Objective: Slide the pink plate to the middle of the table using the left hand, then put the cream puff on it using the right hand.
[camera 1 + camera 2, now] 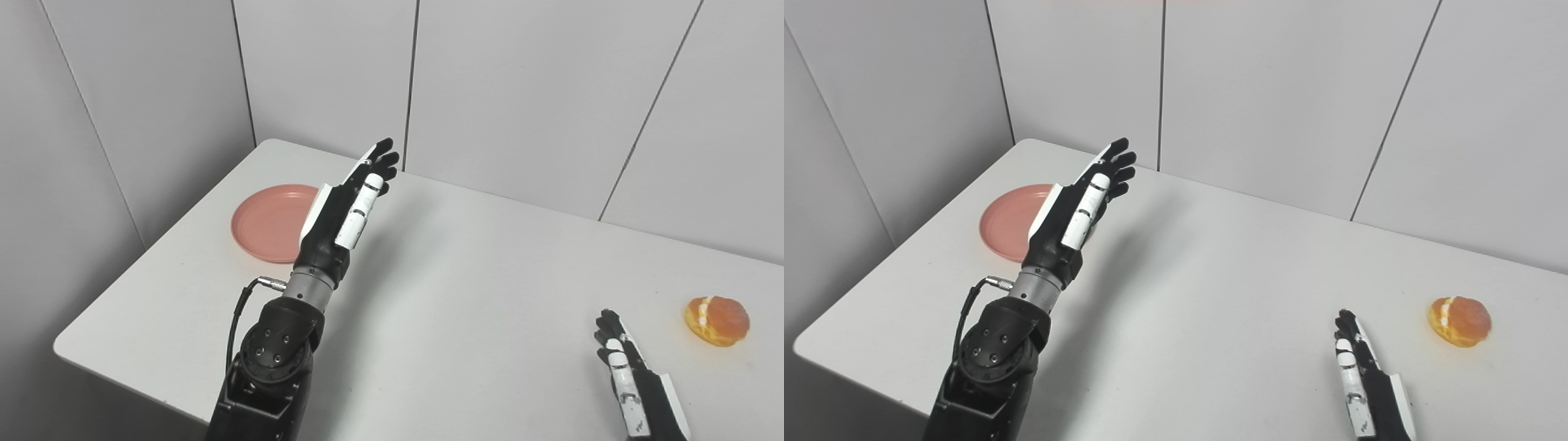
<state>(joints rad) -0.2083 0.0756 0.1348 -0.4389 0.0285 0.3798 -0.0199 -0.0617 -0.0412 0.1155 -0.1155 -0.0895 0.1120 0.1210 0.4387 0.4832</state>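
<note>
The plate sits at the upper left of the frame, near the surface edge. The left hand hangs spread and empty just right of it, partly covering its rim. A careless push could send the plate off that edge. The puff lies lower right (untouched), near the right hand, fingers straight, holding nothing.

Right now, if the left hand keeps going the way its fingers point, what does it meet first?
Probably nothing on the table: the left hand points past the pink plate, up toward the back wall panels. Depth is uncertain.
</note>
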